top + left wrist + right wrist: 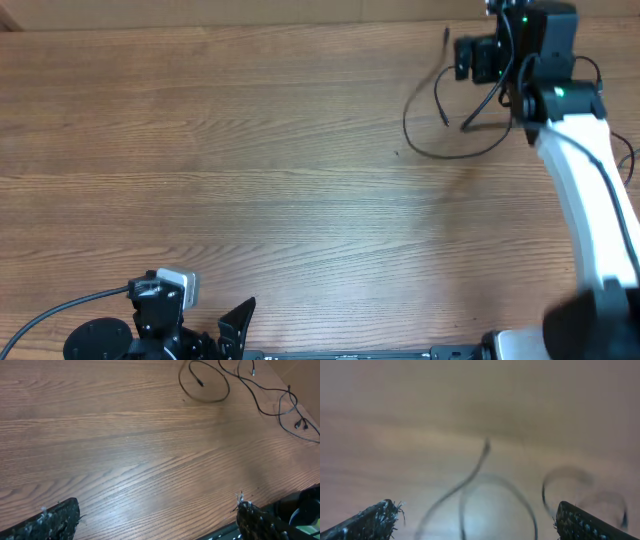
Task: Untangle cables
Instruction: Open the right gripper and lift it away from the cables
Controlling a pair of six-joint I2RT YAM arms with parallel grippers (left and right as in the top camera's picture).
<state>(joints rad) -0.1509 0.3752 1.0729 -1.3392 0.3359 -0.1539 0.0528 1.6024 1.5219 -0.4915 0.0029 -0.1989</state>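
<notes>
Black textured fingertips [380, 517] of the right gripper [475, 506] frame the right wrist view. They are spread wide and hold nothing, with blurred cable curves on the wood below. A wooden table [200, 150] fills the overhead view. At the table's far right corner, the white right arm [590, 190] hangs above the cables [440, 155]. At the table's near left edge sits the black left arm [150, 320]. The left gripper [150, 505] is likewise spread wide and empty. Both thin black cables lie at that far right corner: a shorter looped cord [199, 381] and, beside it towards the table's right edge, a longer winding cord [258, 397].
</notes>
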